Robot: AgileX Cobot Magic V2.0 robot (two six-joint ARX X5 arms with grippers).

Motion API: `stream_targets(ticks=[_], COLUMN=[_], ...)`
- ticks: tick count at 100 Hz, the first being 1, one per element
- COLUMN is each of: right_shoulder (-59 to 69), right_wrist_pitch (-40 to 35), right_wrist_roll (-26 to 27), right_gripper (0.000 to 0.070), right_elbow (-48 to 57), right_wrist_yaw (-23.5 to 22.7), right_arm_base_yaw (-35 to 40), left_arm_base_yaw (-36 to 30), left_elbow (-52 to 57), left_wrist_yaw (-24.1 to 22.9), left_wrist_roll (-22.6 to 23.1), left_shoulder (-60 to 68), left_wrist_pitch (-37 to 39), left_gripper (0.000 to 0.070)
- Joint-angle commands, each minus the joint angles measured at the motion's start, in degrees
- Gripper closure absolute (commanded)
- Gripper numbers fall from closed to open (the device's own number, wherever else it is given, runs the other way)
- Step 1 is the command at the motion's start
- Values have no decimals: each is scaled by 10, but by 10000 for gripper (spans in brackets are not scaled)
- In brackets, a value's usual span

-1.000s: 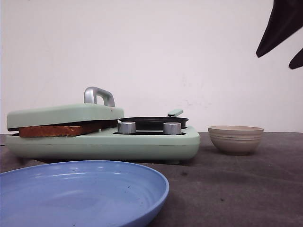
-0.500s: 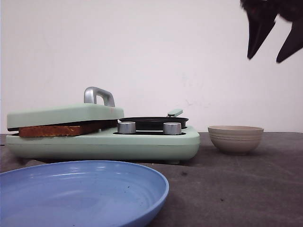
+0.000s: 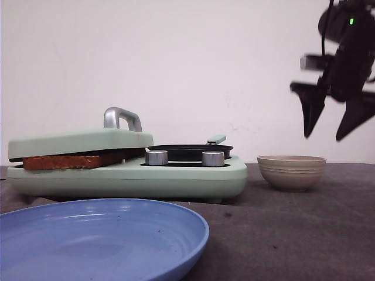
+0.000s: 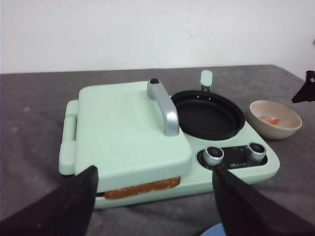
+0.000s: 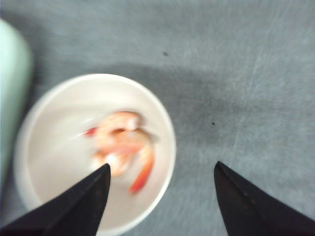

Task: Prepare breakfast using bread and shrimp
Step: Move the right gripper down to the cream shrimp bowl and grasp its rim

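The bread (image 3: 76,160) shows as a toasted brown edge under the shut lid of the mint-green breakfast maker (image 3: 129,175); it also shows in the left wrist view (image 4: 142,188). Orange shrimp (image 5: 123,145) lie in a beige bowl (image 3: 291,172), also in the left wrist view (image 4: 274,119) and the right wrist view (image 5: 157,123). My right gripper (image 3: 328,129) hangs open and empty above the bowl, a little to its right (image 5: 160,194). My left gripper (image 4: 155,196) is open and empty, in front of the maker. The black frying pan (image 4: 207,114) is bare.
A blue plate (image 3: 99,240) lies at the front left. A silver handle (image 3: 122,119) stands on the maker's lid. Two silver knobs (image 3: 184,158) sit on its front. Grey cloth covers the table (image 3: 293,234). A white wall stands behind.
My right gripper has come down and leftward from the top right corner toward the bowl. The maker, plate and bowl have not moved.
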Motion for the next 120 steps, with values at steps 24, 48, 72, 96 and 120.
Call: stream_targets(ticks=[24,48,72,96,120], right_shoulder=[71,90,107,109,109], right_wrist_pitch=[18,31,40,39,36], right_wrist_roll=[-7,-4,1,1,2], right_gripper=[286,292,507,645,700], right_elbow=[20,20,20,20,20], right_wrist_yaw=[-16,-16,-16,-16,-27], right_arm_base_yaw=[-10,-10,-10,-10,-10], left_arm_base_yaw=[-2,-2,-2,-2,-2], left_elbow=[4,4,4,4,4], left_wrist_yaw=[-7,-9,-20,-20,-20], left_wrist_roll=[4,5,5,5,5], left_shoulder=[0,0,0,0,0], left_wrist_pitch=[-2,-2,-3,-2,-3], left_gripper=[311,311,311,311,311])
